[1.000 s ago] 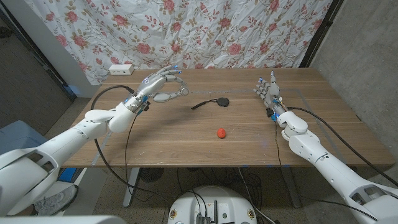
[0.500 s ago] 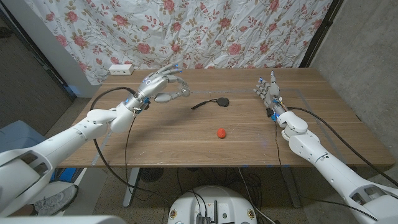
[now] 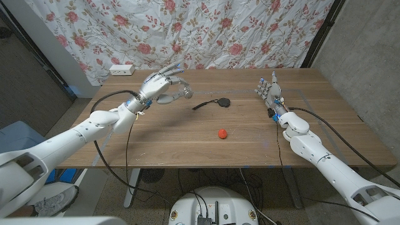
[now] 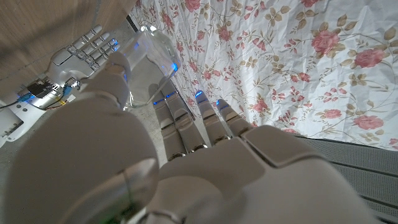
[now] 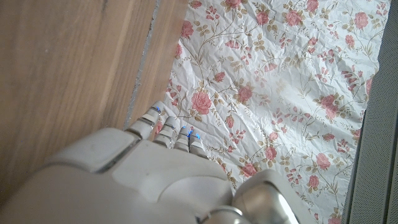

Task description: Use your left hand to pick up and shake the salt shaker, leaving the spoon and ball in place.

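Left hand fingers hold the unlabelled salt shaker; right hand fingers spread.

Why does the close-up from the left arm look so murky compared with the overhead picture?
In the left wrist view the left hand sits so near the lens that it is soft and shadowed, and the clear salt shaker it holds is hard to make out. The head view is evenly lit and sharp: the red ball and black spoon show crisply on the table.
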Controlling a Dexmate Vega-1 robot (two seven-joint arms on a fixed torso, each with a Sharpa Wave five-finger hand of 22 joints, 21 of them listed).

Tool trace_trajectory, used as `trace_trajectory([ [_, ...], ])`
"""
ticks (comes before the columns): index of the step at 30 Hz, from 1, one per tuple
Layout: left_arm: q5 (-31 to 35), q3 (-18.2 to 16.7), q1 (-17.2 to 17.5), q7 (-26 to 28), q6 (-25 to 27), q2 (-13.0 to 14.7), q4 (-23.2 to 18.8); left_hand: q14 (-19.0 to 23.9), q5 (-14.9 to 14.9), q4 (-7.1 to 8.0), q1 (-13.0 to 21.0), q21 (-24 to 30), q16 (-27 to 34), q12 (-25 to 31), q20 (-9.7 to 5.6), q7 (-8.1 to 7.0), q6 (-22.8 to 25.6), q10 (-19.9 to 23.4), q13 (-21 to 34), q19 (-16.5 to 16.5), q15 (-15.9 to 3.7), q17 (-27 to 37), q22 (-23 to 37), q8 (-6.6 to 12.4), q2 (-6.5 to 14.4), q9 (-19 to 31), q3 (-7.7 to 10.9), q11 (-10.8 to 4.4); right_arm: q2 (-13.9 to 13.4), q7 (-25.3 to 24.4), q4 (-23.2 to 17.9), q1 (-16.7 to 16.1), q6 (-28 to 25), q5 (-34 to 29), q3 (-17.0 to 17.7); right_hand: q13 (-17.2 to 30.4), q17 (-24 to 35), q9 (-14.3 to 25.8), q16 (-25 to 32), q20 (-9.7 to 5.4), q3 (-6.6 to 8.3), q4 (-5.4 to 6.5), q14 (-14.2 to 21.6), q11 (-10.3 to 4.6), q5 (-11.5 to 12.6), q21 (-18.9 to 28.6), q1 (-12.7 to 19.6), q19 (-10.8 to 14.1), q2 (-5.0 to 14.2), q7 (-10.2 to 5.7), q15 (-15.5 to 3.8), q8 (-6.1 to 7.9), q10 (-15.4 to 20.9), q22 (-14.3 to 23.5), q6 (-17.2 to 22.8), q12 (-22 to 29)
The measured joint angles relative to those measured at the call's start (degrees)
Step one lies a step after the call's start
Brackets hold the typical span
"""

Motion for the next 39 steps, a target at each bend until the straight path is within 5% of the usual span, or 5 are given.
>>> trace_trajectory([
  [39,13.9,4.9,-0.3,-1.1,20.5,2.6,-7.7,0.4,0.2,-0.02,-0.2,0.0,0.0,-0.2,0.0,-0.02,0.0,0.8,0.3,0.6,0.0,0.0,0.0,-0.24,0.3,-0.3,-0.92,-0.08,0.0,0.0,0.0,0.0,0.0,0.0,0.0,0.3,0.0,0.0,0.0,0.0,0.0,0.0,0.0,0.0,0.0,0.0,0.0,0.0,0.0,0.0,0.0,0.0,0.0,0.0,0.0,0.0],
])
